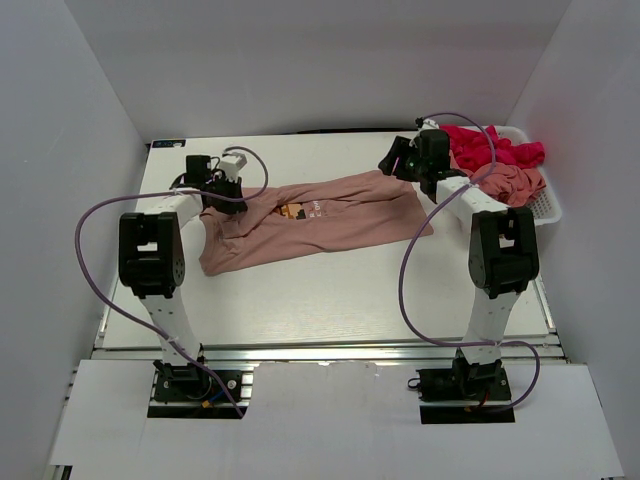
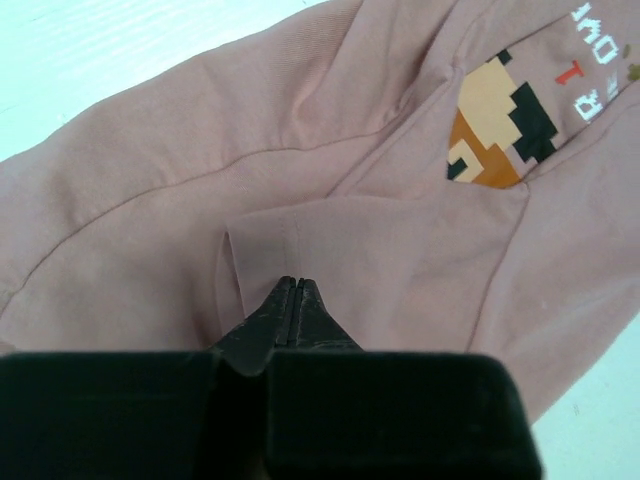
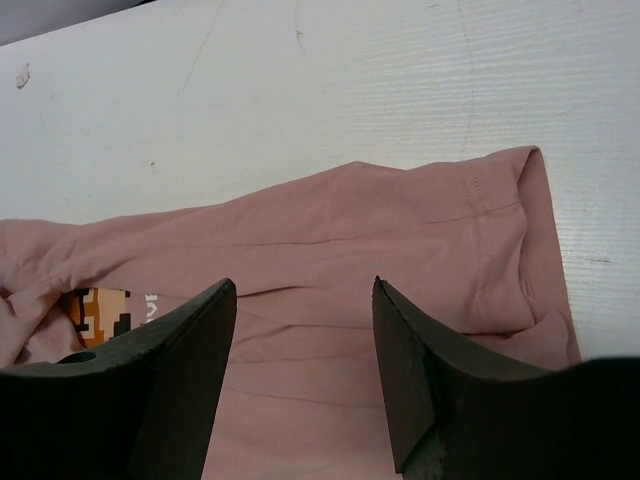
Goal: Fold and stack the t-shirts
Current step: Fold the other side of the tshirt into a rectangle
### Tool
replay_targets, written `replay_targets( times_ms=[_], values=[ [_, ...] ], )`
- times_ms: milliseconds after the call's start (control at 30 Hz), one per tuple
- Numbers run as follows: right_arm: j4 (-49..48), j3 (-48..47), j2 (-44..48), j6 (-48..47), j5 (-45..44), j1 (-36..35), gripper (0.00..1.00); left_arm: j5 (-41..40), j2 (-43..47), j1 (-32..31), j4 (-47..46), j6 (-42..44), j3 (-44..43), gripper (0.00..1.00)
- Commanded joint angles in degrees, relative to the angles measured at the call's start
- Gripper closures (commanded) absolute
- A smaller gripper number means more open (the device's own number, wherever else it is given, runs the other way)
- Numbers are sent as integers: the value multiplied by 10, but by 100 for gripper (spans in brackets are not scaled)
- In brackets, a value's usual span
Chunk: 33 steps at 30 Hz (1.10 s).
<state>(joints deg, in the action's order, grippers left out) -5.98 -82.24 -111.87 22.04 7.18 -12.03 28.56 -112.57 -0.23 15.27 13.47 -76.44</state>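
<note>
A dusty salmon-pink t-shirt (image 1: 310, 225) with a pixel-art chest print (image 1: 293, 211) lies rumpled across the table's middle. My left gripper (image 1: 218, 197) is at its left end; in the left wrist view the jaws (image 2: 291, 281) are shut, holding nothing, just above this t-shirt (image 2: 350, 150), with the print (image 2: 495, 120) to the upper right. My right gripper (image 1: 393, 167) hovers over the shirt's far right end. It stands open (image 3: 303, 283) above the pink cloth (image 3: 400, 220), with nothing between its fingers.
A white mesh basket (image 1: 548, 205) stands at the back right. It holds a bright magenta-red t-shirt (image 1: 490, 148) and another salmon-pink t-shirt (image 1: 512, 181). White walls enclose the table on the left, right and back.
</note>
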Motion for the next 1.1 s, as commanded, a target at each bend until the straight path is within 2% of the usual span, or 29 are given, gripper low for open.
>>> replay_targets(
  times_ms=[0, 133, 200, 233, 267, 433, 467, 900, 1067],
  values=[
    [-14, 7, 18, -3, -3, -4, 38, 11, 75, -3, 17, 6, 6, 100],
    [-15, 10, 31, -3, -4, -6, 38, -17, 109, -2, 14, 16, 21, 100],
    [-14, 11, 34, -5, -6, -7, 38, -29, 116, -3, 0, 19, 30, 86],
    [-13, 13, 36, -6, -7, -6, 38, -32, 113, -2, -3, 21, 31, 74],
    [-12, 14, 37, -7, -8, -7, 38, -37, 110, -2, -8, 25, 32, 68],
    [-11, 12, 35, -10, -13, -7, 37, -26, 55, -3, 0, 37, 14, 53],
    [-10, 10, 34, -10, -14, -7, 36, -25, 47, -3, -1, 38, 12, 46],
    [-2, -6, 10, -19, -27, -15, 36, -10, -10, -2, -16, 44, -6, 44],
    [-2, -6, 3, -21, -32, -19, 37, -3, -12, -2, -19, 39, -14, 49]
  ],
)
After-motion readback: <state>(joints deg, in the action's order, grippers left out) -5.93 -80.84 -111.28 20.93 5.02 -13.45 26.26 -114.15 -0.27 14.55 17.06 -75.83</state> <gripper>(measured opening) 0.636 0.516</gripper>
